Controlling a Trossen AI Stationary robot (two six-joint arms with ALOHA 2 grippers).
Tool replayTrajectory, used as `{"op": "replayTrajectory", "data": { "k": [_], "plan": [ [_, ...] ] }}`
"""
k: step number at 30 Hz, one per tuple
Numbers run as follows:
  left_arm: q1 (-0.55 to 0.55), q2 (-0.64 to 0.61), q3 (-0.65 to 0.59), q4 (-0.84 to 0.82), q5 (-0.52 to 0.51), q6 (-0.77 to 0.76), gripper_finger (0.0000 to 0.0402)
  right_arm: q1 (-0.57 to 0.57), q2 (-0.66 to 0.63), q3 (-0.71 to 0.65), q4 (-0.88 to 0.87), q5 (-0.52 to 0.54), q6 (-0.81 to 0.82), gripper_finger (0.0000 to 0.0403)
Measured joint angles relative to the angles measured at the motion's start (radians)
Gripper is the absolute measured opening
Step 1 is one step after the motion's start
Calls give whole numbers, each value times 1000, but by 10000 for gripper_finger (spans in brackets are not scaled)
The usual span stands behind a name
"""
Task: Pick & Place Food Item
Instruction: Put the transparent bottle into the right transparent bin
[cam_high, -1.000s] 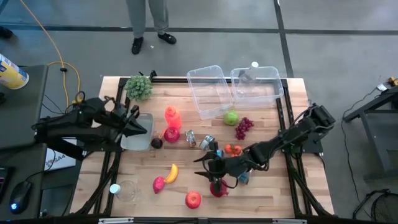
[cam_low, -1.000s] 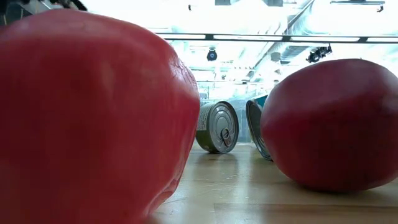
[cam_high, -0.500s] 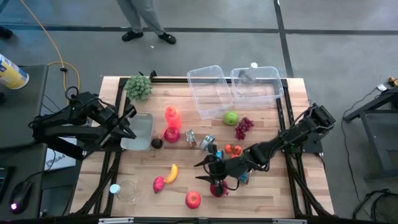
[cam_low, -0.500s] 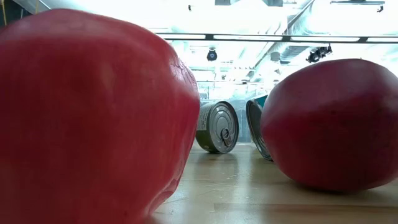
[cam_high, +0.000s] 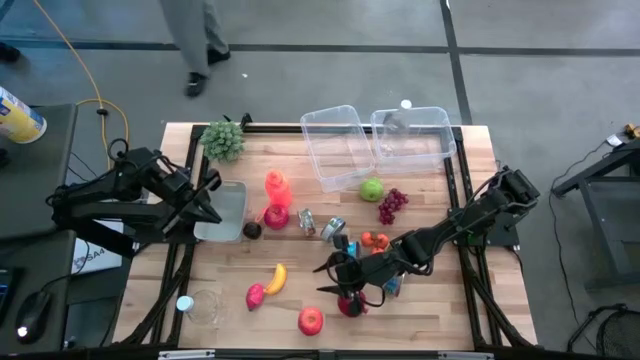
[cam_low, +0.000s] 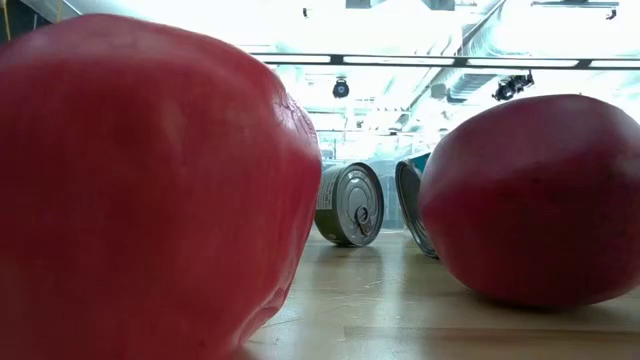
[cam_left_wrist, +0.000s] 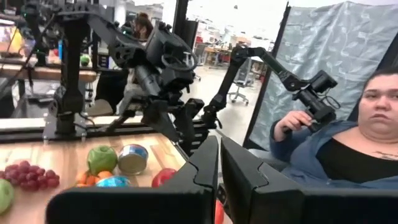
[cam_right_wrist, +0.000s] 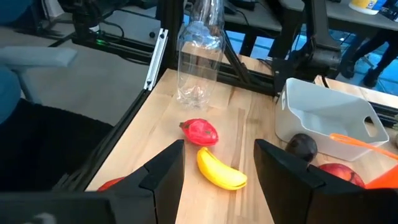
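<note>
While the left gripper (cam_high: 213, 212) has drawn back, shut and empty, beside the grey tray (cam_high: 226, 213), we see the right gripper (cam_high: 337, 280) unmoved, half open over a dark red fruit (cam_high: 350, 304), grip unclear.

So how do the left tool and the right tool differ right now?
The left tool is shut and empty, raised at the left table edge by the white bin; the right tool has its fingers apart near the table's front, over a dark red fruit. The left arm waits; so does the right. Both are dark two-finger tools.
</note>
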Motion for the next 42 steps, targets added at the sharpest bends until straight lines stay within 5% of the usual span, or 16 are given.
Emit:
{"op": "replayTrajectory", "data": {
  "k": [24, 42],
  "plan": [
    [0, -3, 0, 0, -15, -7, 19, 0, 0, 0, 1, -5, 36, 181],
    [0, 20, 0, -16, -34, -89, 206, -1, 0, 1, -27, -4, 22, 181]
  ]
}}
